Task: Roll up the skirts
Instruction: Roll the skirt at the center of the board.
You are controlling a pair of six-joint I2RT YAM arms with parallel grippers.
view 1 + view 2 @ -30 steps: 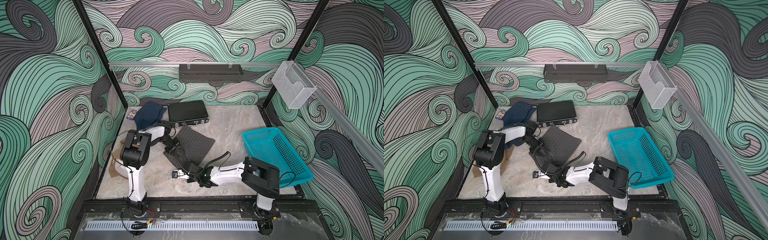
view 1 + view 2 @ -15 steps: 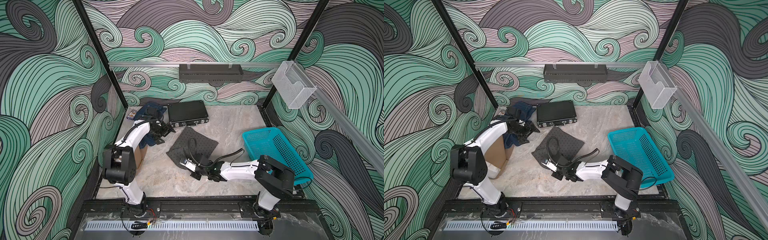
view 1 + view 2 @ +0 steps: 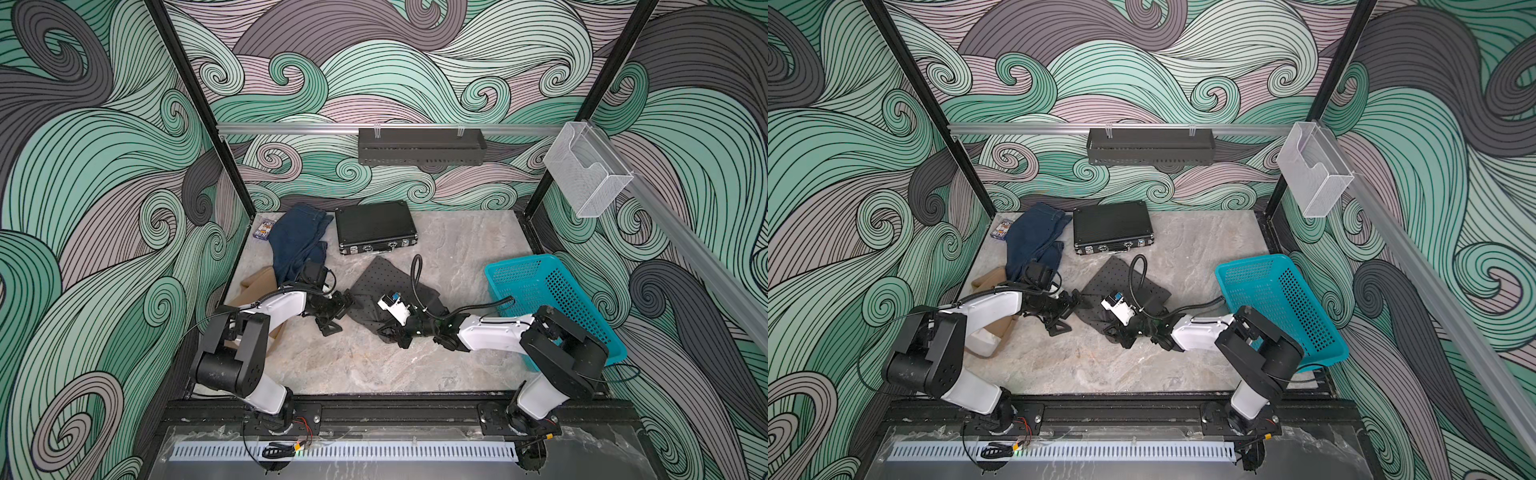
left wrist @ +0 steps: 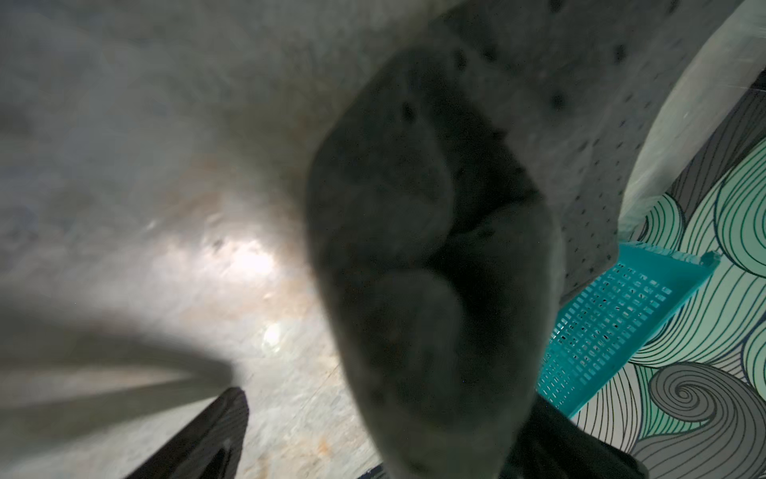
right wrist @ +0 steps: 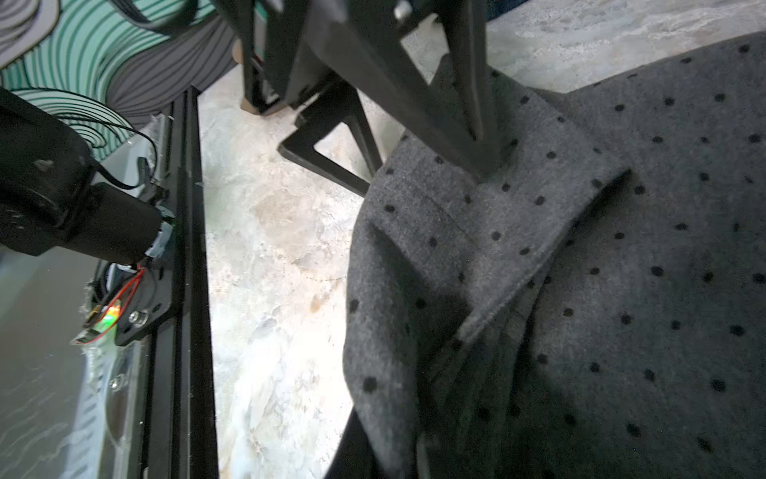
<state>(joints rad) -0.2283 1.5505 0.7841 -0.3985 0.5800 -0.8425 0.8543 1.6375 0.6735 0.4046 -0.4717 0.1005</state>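
Nearest the front rail, the right tool (image 3: 389,332) was clenched on the near edge of the grey dotted skirt (image 3: 384,282). The skirt lay mid-surface (image 3: 365,365) with that edge doubled over in a thick fold. In the right wrist view the hem ran down between the jaws.

Just beside it, at the skirt's left corner, the left tool (image 3: 337,312) stood released, its jaws spread wide. One finger appeared to rest on the corner of the cloth and the other hung over bare surface.

The grey cloth looked thick and felt-like: soft, light, unlikely to slip, and firm enough to keep a fold. It would probably roll best if pinched through the doubled hem at both corners, so the roll stays even. A single pinch in the middle would likely let the ends sag and skew.

Further left, the tan skirt (image 3: 259,286) lay partly under the left arm at the surface's edge, so its texture could not be judged.

Beyond it, the denim skirt (image 3: 299,241) lay crumpled. It seemed heavier and stiffer, and would probably need flattening before being gripped at the waistband or hem.

The black case (image 3: 374,226) sat just beside it at the back, and the teal basket (image 3: 540,291) stood well apart to the right.
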